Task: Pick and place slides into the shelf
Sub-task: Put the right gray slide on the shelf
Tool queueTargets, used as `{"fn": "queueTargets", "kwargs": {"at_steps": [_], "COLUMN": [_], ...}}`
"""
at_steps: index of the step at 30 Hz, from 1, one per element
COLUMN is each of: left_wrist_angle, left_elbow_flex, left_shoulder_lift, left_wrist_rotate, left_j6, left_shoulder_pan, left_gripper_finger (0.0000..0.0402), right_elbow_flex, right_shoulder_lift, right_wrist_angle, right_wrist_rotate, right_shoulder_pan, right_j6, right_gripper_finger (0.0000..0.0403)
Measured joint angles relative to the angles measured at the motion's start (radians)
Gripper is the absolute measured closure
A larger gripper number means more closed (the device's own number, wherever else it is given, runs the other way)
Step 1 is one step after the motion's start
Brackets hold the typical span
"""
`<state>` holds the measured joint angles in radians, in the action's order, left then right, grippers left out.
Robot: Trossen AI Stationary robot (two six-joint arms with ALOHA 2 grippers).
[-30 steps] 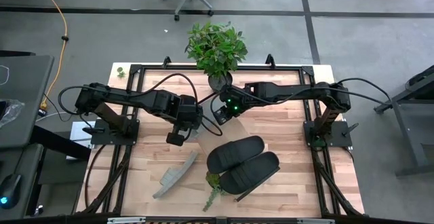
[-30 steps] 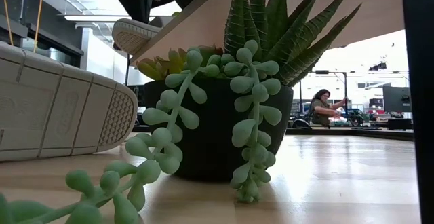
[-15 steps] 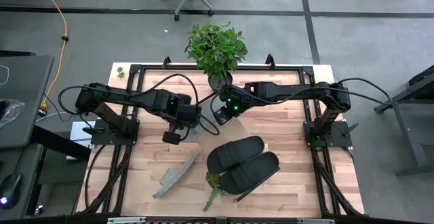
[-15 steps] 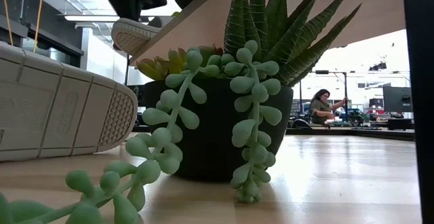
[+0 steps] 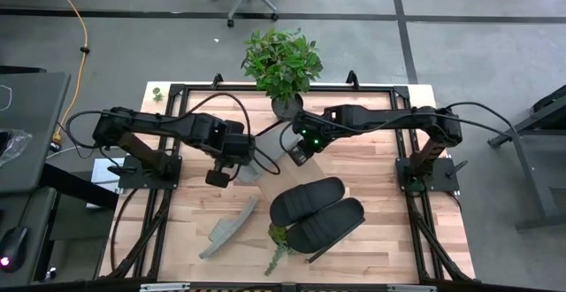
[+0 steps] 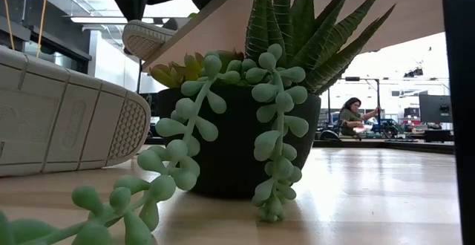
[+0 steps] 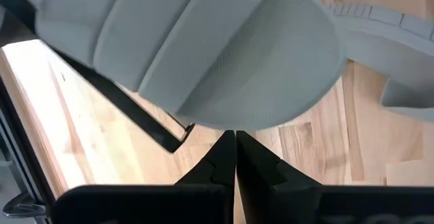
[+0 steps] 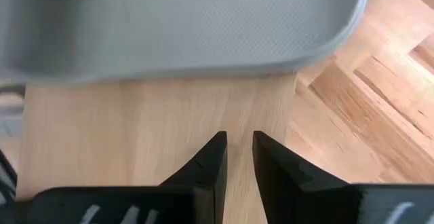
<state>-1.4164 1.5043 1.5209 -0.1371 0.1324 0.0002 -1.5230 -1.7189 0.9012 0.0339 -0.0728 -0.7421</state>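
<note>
One light grey slide (image 5: 254, 165) lies on the shelf (image 8: 135, 129), a light-wood board with a dark frame edge (image 7: 135, 119). It sits between my two grippers. My left gripper (image 5: 217, 177) is shut and stands just off the slide's left end (image 7: 203, 47). My right gripper (image 5: 299, 156) is narrowly open, hovering over the board off the slide's right end (image 8: 176, 20). The second grey slide (image 5: 228, 227) stands on its side edge on the table. Two black slides (image 5: 306, 200) (image 5: 328, 225) lie side by side on the shelf.
A small dark pot of succulents (image 5: 279, 237) (image 6: 237, 141) stands under the shelf near the table's front edge. A leafy potted plant (image 5: 281, 60) stands at the far edge. Black frame rails (image 5: 168, 106) run around the tabletop. A person (image 6: 355, 117) sits far behind.
My left gripper has drawn back from the grey slide on the shelf toward the table's left edge. My right gripper has shifted a little toward the right. The slide stays on the shelf.
</note>
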Motion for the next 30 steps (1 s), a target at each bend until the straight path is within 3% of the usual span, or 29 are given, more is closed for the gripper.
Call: {"fn": "queueTargets", "kwargs": {"at_steps": [9,18,30], "left_wrist_angle": [0.01,0.02,0.028], "left_elbow_flex": [0.0,0.0,0.0], "left_shoulder_lift": [-0.073,-0.081,-0.081], "left_wrist_rotate": [-0.003,-0.003,0.016], "left_j6": [-0.023,-0.043,-0.035], "left_shoulder_pan": [0.0,0.0,0.0], "left_gripper_finger": [0.0399,0.0399,0.0399], "right_elbow_flex": [0.0,-0.001,0.0], "right_shoulder_lift": [0.025,0.017,0.017], "right_wrist_angle": [-0.004,-0.083,-0.091], "right_wrist_rotate": [0.157,0.16,0.283], "right_shoulder_pan": [0.074,0.128,0.143], "right_j6": [0.089,0.104,0.149], "right_gripper_finger": [0.0341,0.0341,0.0341]}}
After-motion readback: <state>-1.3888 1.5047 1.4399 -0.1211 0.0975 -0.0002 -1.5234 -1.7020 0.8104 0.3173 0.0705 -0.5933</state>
